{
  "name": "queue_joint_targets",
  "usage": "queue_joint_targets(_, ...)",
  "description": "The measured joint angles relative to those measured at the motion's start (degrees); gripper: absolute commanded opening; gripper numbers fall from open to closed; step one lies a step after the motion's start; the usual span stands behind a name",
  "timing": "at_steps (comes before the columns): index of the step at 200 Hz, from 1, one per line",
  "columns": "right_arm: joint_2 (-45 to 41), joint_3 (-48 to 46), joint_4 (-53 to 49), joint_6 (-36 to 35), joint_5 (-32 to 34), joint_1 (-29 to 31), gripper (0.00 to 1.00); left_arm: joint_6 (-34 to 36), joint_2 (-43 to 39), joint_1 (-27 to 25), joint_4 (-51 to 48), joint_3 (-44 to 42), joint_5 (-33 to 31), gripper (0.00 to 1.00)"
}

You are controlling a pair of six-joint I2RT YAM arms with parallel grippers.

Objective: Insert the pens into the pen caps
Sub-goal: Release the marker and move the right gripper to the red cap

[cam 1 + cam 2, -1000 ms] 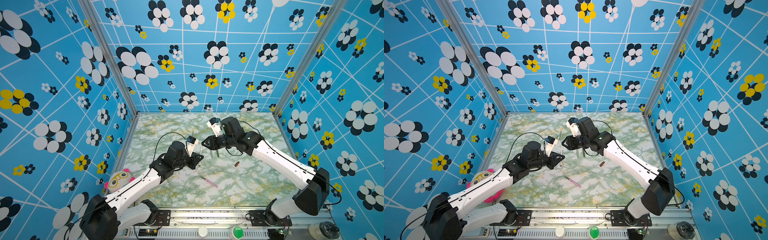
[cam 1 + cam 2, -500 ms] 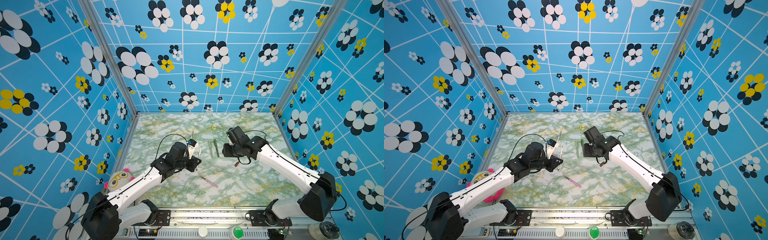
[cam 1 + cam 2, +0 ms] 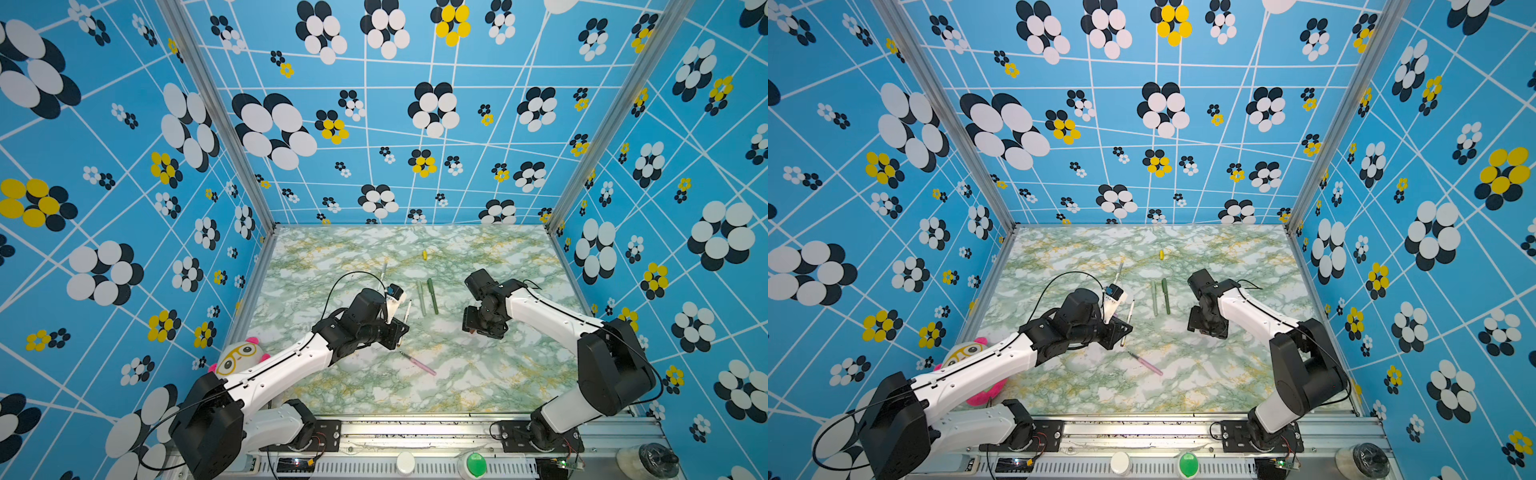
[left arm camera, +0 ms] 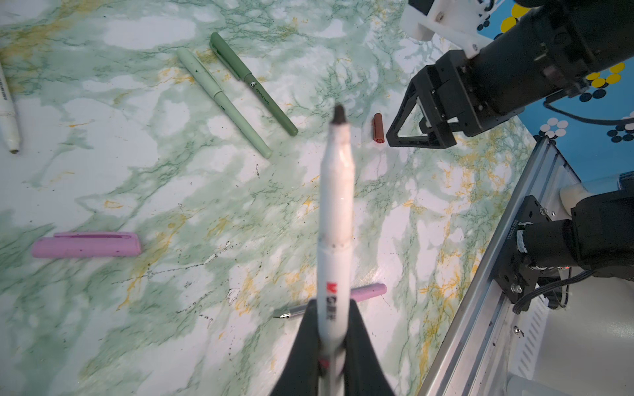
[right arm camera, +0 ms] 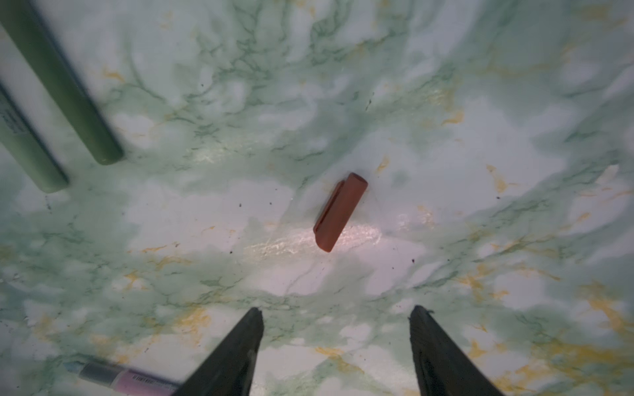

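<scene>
1. Watching the right tool [image 5: 338,310] first: its fingers are spread and empty above the brown cap [image 5: 339,214], which lies flat on the counter [image 3: 498,374]. The cap is a short, smooth plastic tube with a clip along one side. It sits slantwise to the fingers, so I judge that a pinch could roll it or squirt it sideways.
2. My left tool [image 4: 334,308] is pinching the dark-tipped white pen [image 4: 336,212] low on its barrel, with the tip pointing away and clear of the counter. The barrel is long, slim and glossy. With the grip that far from the tip, the tip can swing, miss the cap's narrow mouth, or pivot in the fingers under a push.
3. I cannot tell for certain which end of the brown cap is open. If it is picked up with the closed end toward the pen, the insertion fails.
4. The pale green pen [image 4: 223,101] and the dark green pen [image 4: 252,82] lie capped side by side, near the brown cap. They are matte cylinders, and a stray finger would send them rolling.
5. The pink pen [image 4: 367,291], with its thin metal nib bare, lies beneath my left tool, and the pink cap [image 4: 85,244] lies well apart from it. The yellow cap [image 3: 424,254] sits far back. The marbled counter looks slick, so anything nudged slides.
</scene>
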Motion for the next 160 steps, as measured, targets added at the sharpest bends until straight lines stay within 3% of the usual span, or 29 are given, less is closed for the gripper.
queue_joint_targets(53,4.3,-0.9,5.7,2.3,-6.2,-2.1,0.7,-0.2,1.4,-1.9,2.2,0.0,-0.6,0.0)
queue_joint_targets(160,11.0,5.0,8.9,6.0,-9.7,-2.5,0.68,-0.2,1.4,-1.9,3.9,-1.3,-0.7,0.0)
